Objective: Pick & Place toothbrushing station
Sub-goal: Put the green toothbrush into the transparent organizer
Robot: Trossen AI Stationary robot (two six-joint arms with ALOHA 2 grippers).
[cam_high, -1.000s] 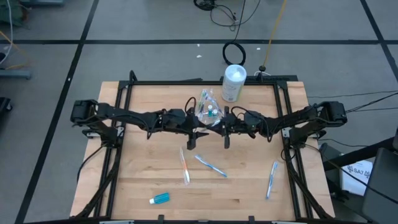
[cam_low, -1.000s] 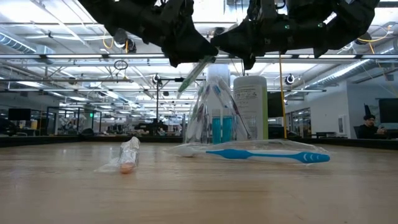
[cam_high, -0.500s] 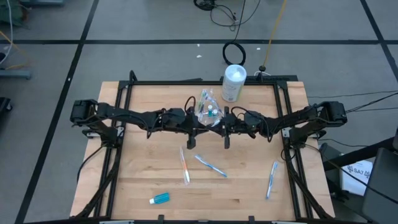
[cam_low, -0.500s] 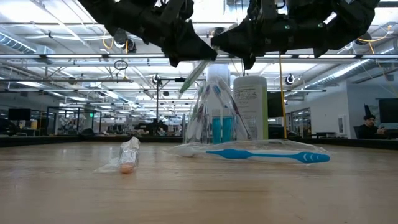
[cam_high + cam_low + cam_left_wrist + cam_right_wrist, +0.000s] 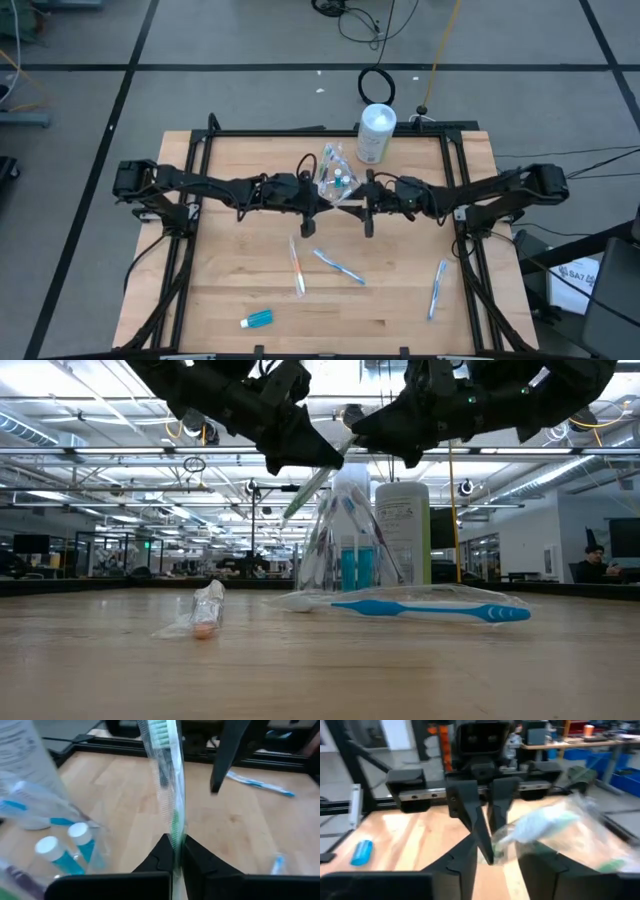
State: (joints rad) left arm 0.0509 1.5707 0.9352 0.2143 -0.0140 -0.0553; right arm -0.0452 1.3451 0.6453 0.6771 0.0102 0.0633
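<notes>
My left gripper (image 5: 175, 840) hangs above the table's middle (image 5: 320, 207), shut on a green toothbrush (image 5: 305, 490) in a clear wrapper. My right gripper (image 5: 497, 851) faces it from the right (image 5: 367, 207), open; the wrapped brush (image 5: 540, 827) passes between its fingers. Just beyond both stands the crinkly clear bag (image 5: 335, 177), its base on the table, with toothbrushes and small white-capped bottles of blue liquid inside. On the near half of the table lie an orange wrapped toothbrush (image 5: 297, 266), two blue ones (image 5: 338, 266) (image 5: 437, 288) and a blue tube (image 5: 257, 319). My left gripper pinches the wrapped green toothbrush by its handle (image 5: 175, 826) between its two fingers, wrapper and all. The brush runs on away from the fingers, bristle head (image 5: 160, 729) at the far end. It is lifted clear of the table and slants (image 5: 305, 490). Whether my right gripper touches the wrapper, I cannot tell.
A white cylindrical canister (image 5: 376, 132) stands at the table's far edge, just behind the bag. A black frame (image 5: 300, 133) rims the wooden table. Bare wood lies at the near left and between the scattered brushes.
My right gripper has drawn back a little toward the table's right edge. The green toothbrush has stayed slanted in the air at my left gripper.
</notes>
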